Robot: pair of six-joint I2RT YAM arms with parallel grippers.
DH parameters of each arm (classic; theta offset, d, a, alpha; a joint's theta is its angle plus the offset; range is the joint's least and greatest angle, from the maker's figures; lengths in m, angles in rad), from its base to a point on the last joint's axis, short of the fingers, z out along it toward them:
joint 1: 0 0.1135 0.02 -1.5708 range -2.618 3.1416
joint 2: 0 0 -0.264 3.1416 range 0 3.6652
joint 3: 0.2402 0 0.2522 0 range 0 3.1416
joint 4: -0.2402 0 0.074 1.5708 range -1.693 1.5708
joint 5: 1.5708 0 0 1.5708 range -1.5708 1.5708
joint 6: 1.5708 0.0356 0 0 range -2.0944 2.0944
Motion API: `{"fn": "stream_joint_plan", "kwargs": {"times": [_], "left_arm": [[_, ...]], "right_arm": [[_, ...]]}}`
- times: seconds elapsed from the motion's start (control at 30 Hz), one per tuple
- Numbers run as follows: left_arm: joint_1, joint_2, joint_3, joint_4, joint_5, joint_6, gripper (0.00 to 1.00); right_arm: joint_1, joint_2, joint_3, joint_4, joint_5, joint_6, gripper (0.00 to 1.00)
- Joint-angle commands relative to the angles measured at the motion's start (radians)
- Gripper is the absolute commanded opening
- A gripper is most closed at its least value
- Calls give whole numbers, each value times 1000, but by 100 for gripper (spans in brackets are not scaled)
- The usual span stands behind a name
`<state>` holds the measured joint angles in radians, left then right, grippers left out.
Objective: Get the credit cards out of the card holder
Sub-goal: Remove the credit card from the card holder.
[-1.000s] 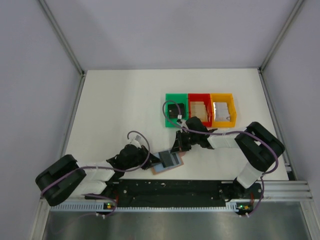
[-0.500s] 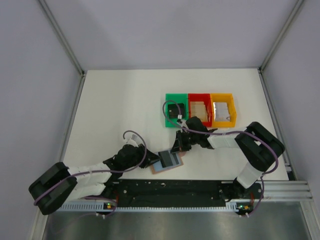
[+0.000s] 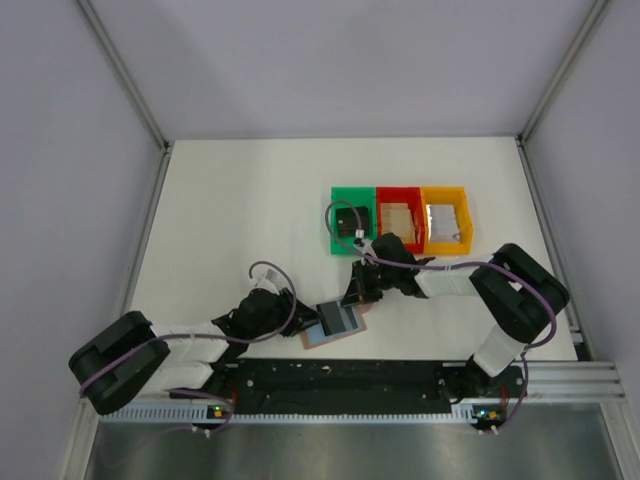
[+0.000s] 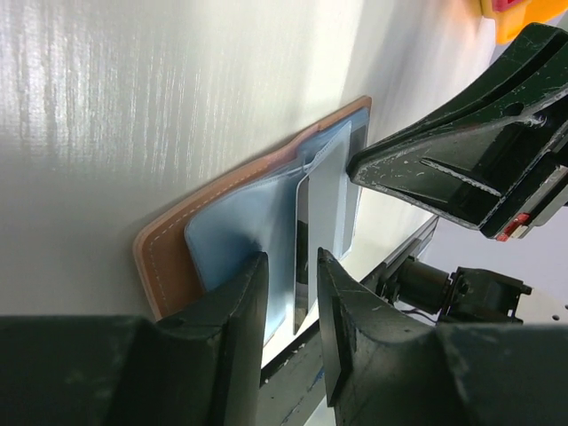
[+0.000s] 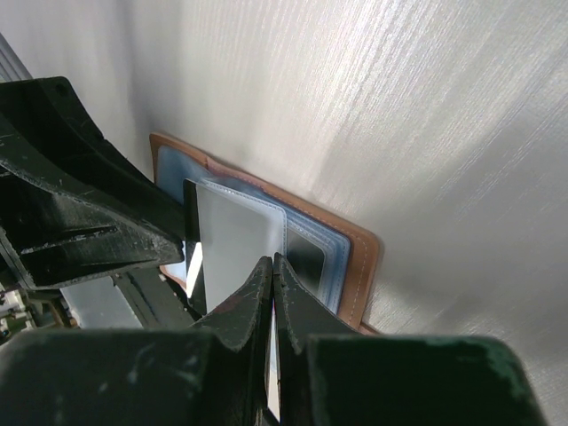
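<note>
Card holder point(image 3: 320, 339) lies open on table point(image 3: 230, 220) at near edge, centre, blue-grey face up, between both grippers. Dark credit card point(image 3: 341, 318) stands part-way out of pocket. Left gripper point(image 4: 291, 260): jaws spread, card edge in gap, contact not discernible. Right gripper point(image 5: 271, 264): jaws pressed together, tips at card's surface. Row of bins point(image 3: 399, 189) towards back, just right of centre, side by side.
</note>
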<state>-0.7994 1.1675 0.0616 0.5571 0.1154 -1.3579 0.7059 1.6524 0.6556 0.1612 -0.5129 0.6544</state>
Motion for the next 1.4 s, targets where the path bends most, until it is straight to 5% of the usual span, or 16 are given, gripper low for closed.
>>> {"fn": "stream_joint_plan", "kwargs": {"times": [0.0,0.3,0.47,0.77,1.17,1.37], "left_arm": [[5,41,-26,21,-17,42,33],[5,142,3,110,12,37,22],[5,198,-9,181,43,11,0],[5,152,-146,208,17,-112,0],[3,-86,-217,-17,-51,-188,0],[2,-467,-106,-543,-238,-83,0]], "right_arm": [[-13,26,-25,-91,85,-52,0],[-11,26,-25,-91,82,-53,0],[-13,33,-24,-98,86,-50,0],[-31,43,-33,-104,103,-41,0],[-42,40,-45,-101,120,-29,0],[-52,32,-54,-103,134,-24,0]]}}
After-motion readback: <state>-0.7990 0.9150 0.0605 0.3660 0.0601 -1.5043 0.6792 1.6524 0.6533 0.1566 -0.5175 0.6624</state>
